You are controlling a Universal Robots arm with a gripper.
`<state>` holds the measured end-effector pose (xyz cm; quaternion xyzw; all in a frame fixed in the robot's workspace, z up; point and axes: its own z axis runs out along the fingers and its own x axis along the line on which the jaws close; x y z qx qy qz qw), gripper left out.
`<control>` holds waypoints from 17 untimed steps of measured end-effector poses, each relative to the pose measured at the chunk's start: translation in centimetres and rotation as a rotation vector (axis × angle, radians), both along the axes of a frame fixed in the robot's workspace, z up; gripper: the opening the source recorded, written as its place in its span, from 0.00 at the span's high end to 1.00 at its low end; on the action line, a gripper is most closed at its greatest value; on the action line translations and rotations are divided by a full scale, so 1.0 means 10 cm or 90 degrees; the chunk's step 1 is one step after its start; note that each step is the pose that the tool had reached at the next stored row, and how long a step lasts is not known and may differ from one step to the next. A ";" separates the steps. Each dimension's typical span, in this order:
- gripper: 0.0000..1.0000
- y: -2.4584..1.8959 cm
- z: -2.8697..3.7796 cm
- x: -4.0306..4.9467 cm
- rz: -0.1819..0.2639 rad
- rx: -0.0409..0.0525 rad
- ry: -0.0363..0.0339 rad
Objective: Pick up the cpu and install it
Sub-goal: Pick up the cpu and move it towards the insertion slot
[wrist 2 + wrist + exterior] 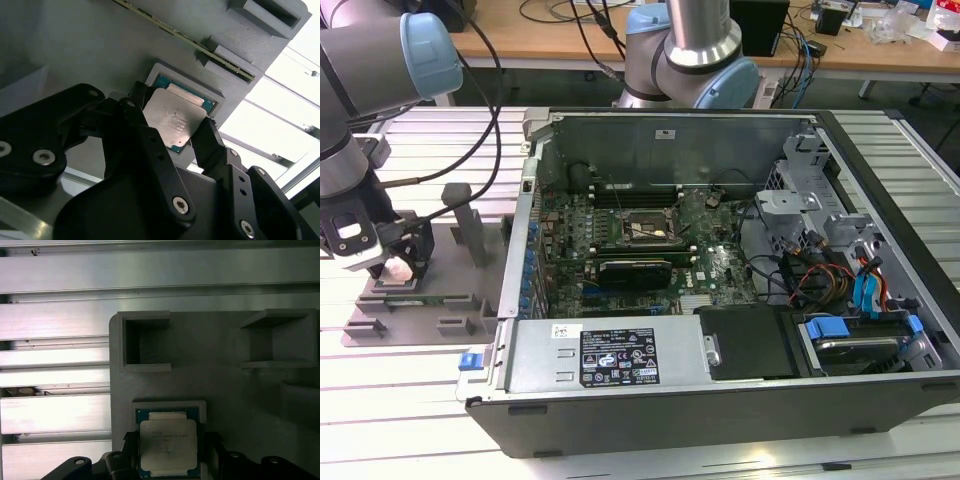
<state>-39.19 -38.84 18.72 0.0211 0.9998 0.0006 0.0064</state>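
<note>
The black two-finger gripper [172, 114] was closed on the small flat square silver-topped cpu [174, 120], its fingers [211, 145] touching opposite edges, over the recess of the grey plastic fixture tray [75, 50]

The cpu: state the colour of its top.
The cpu is silver-grey metal on top, edged teal; clearest in the second wrist view.
</note>
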 end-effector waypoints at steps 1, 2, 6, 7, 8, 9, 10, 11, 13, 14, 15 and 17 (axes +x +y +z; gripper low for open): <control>0.36 0.000 0.000 0.000 0.000 0.0000 0.0000; 0.36 0.000 -0.001 -0.001 0.000 0.0000 -0.0001; 0.36 0.003 0.005 -0.020 0.000 0.0001 -0.0003; 0.36 0.004 0.008 -0.020 0.000 0.0001 -0.0003; 0.36 0.004 0.008 -0.020 0.000 0.0002 -0.0003; 0.36 0.004 0.009 -0.020 0.000 0.0000 -0.0003; 0.36 0.003 0.009 -0.020 0.000 -0.0004 -0.0002; 0.36 0.003 0.009 -0.020 0.000 -0.0008 -0.0002; 0.45 0.003 0.009 -0.020 0.000 -0.0012 -0.0002; 0.45 0.003 0.009 -0.020 0.000 -0.0014 -0.0002; 0.45 0.004 0.009 -0.020 0.000 -0.0019 -0.0002; 0.45 0.004 0.009 -0.020 0.000 -0.0023 -0.0002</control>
